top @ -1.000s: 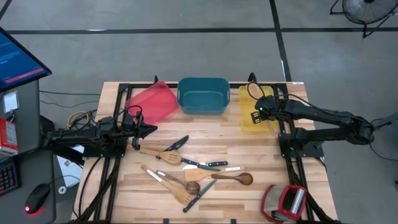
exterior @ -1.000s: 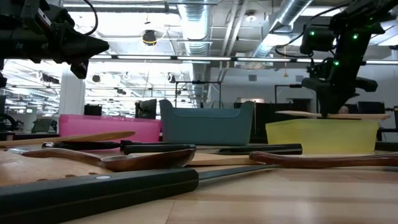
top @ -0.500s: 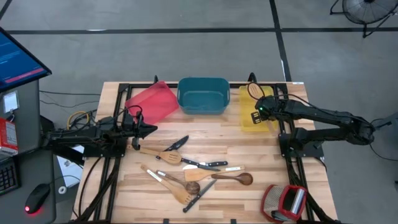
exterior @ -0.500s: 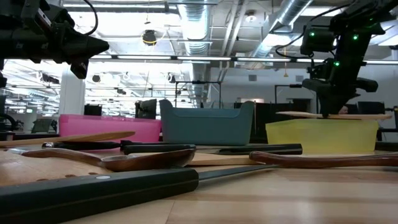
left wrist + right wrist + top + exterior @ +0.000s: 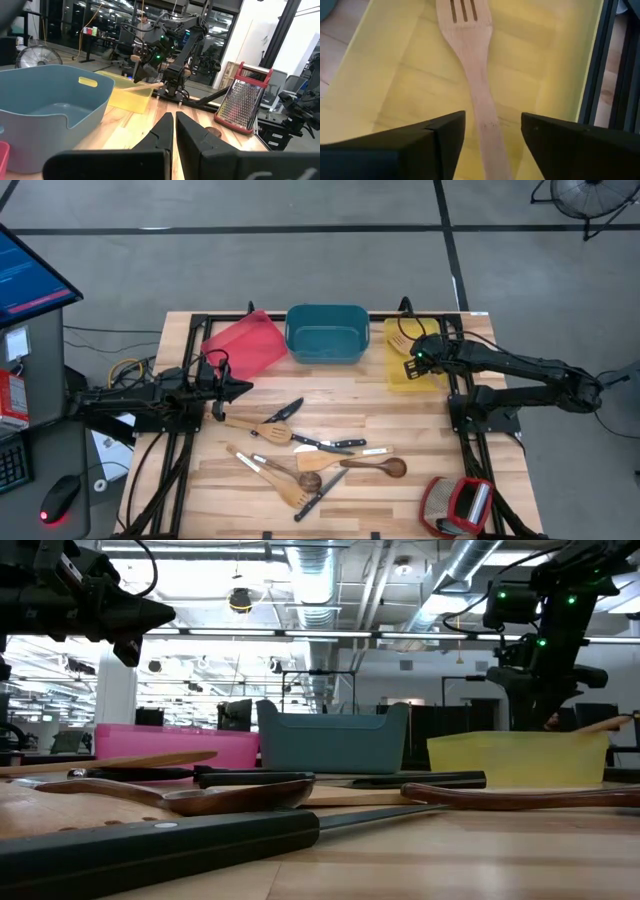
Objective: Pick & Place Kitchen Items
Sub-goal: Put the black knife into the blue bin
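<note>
A light wooden slotted spatula (image 5: pixel 475 90) lies in the yellow tray (image 5: pixel 410 368) at the table's far right. Its slotted head (image 5: pixel 398 340) is toward the far edge, and its handle end (image 5: pixel 610 724) pokes over the tray's rim. My right gripper (image 5: pixel 492 135) is open just above the tray, one finger on each side of the handle, apart from it. My left gripper (image 5: pixel 245 388) is shut and empty above the table's left side. Wooden spatulas, spoons and black-handled knives (image 5: pixel 310 455) lie loose on the middle of the table.
A red tray (image 5: pixel 245 345) and a teal tray (image 5: pixel 325 332) stand along the far edge, left of the yellow one. A red-and-silver grater (image 5: pixel 458 505) lies at the near right corner. A black frame runs along the table's sides.
My right gripper has let go of the slotted spatula. It was level above the yellow tray's rim; now it has dropped into the tray and lies tilted, its handle end poking over the rim. My left arm has kept still.
</note>
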Action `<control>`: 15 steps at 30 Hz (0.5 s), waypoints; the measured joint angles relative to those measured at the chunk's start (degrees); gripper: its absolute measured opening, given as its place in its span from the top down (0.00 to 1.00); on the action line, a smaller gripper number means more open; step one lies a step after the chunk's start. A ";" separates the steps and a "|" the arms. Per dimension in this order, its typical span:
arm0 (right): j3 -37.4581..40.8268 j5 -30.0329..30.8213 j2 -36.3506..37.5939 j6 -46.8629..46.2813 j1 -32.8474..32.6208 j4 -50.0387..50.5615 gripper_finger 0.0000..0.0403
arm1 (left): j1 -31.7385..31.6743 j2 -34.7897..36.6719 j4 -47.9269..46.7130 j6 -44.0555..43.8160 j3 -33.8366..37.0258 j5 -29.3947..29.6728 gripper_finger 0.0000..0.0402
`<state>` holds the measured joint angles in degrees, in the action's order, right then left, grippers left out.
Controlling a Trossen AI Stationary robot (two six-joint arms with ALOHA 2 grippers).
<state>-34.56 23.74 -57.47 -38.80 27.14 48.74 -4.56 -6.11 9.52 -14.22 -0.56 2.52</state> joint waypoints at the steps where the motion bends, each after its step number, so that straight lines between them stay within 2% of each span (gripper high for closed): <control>1: -0.39 -0.64 -0.02 0.89 0.00 0.23 0.48 | 0.00 0.00 0.00 0.00 0.00 0.02 0.99; 8: -9.07 -11.71 0.04 4.52 -1.53 -0.24 0.46 | 0.00 0.00 0.00 -0.01 0.00 0.00 0.99; 15: -17.09 -19.02 0.09 6.44 -11.39 -10.03 0.47 | -0.02 0.00 0.00 0.00 0.00 0.01 0.99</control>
<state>-51.66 4.72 -57.39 -32.36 15.75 38.71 -4.58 -6.11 9.52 -14.22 -0.56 2.54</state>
